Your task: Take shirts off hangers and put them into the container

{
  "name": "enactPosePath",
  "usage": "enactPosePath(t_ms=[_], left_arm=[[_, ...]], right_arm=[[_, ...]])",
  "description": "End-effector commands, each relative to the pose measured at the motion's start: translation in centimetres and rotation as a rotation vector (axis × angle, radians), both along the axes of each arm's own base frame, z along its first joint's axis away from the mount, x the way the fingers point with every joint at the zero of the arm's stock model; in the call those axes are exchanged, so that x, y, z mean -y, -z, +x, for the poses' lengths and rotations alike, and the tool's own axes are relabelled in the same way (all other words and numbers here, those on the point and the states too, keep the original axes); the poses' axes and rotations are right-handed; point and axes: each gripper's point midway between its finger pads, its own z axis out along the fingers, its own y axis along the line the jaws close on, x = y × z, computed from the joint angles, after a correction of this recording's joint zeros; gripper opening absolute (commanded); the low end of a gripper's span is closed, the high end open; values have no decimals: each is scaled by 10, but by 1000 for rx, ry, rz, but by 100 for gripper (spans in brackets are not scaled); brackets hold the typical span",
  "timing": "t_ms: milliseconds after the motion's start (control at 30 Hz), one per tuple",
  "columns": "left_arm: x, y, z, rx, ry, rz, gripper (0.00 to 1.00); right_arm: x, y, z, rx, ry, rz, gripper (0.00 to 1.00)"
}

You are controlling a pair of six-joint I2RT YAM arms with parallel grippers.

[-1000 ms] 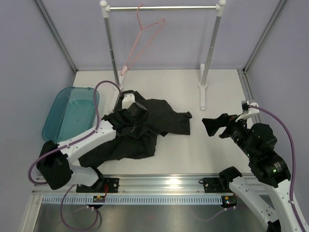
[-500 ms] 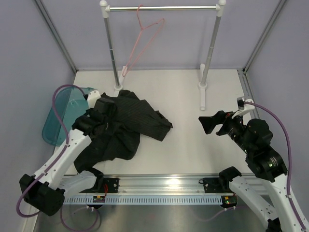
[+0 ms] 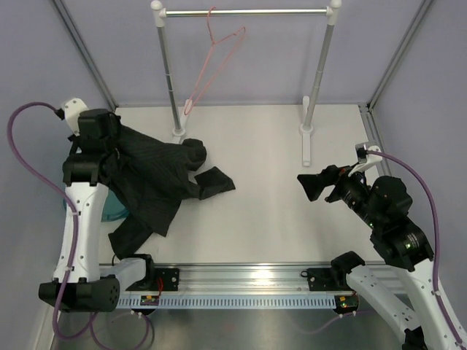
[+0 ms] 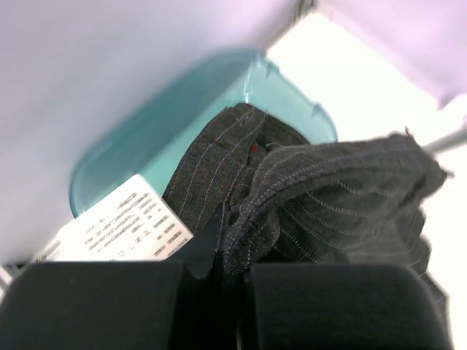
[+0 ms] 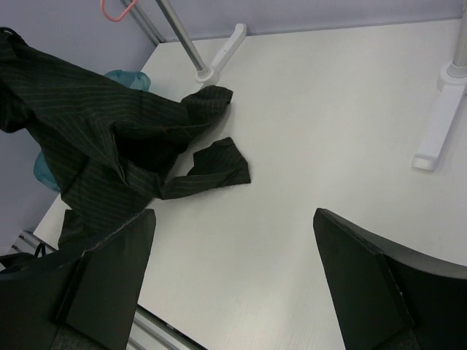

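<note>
Top external view: treat shirt (image 3: pixel 149 182) as soft, light, floppy cloth, pinched in clenched left tool (image 4: pixel 232 281) above tub (image 4: pixel 124 157) with sleeve trailing on bench (image 3: pixel 292 219); take hold at bunched middle, with right tool (image 5: pixel 232 281) splayed empty.

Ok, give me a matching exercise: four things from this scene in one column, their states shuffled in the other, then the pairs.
1. black shirt
2. pink hanger
3. teal tub
4. right end effector

A. open, holding nothing
B. partly covered by fabric
C. hooked on the rail, bare
D. pinched by the left end effector

Pairs: 1-D, 2-C, 3-B, 4-A
</note>
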Motion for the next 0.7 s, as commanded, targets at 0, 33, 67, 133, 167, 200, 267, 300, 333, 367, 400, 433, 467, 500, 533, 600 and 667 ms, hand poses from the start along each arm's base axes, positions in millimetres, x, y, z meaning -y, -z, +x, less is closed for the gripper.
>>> enactPosePath(t_ms=[0, 33, 67, 133, 167, 200, 267, 300, 333, 367, 400, 433, 467, 500, 533, 600, 667], left_arm=[[-34, -61, 3, 125, -106, 66, 0], [-41, -70, 2, 145, -129, 66, 0], [-49, -86, 3, 176, -158, 76, 0], [-66, -95, 1, 193, -216, 93, 0], [-78, -99, 1, 199, -257, 100, 0], [-84, -99, 2, 201, -276, 101, 0], [-97, -96, 6, 206, -312, 103, 0], [-99, -89, 8, 196, -316, 99, 0], [-101, -88, 13, 210, -319, 99, 0], [-104, -82, 17, 210, -329, 100, 0], [-106, -59, 20, 169, -335, 95, 0], [-108, -51, 27, 180, -342, 93, 0], [-113, -38, 29, 160, -353, 85, 0], [-116, -20, 34, 122, -366, 78, 0], [-118, 3, 37, 86, -376, 66, 1], [-124, 40, 46, 20, -382, 39, 2], [-124, 77, 52, -50, -365, -12, 6]], right_arm=[[-5, -32, -7, 96, -46, 30, 99], [-5, -33, -8, 97, -49, 27, 100], [-5, -35, -8, 103, -51, 29, 99], [-6, -35, -9, 107, -58, 24, 99], [-5, -35, -9, 111, -57, 23, 99], [-5, -35, -10, 112, -57, 23, 100], [-5, -30, -9, 105, -57, 18, 100], [-5, -30, -10, 105, -60, 20, 99], [-6, -27, -10, 102, -61, 19, 99], [-6, -24, -9, 97, -61, 20, 99], [-7, -22, -10, 93, -64, 21, 99], [-7, -18, -9, 86, -67, 18, 99], [-8, -17, -9, 84, -69, 17, 99], [-8, -15, -9, 80, -72, 16, 99], [-9, -10, -7, 69, -72, 10, 99], [-9, -7, -7, 63, -72, 4, 99], [-9, -2, -6, 54, -71, -3, 100]])
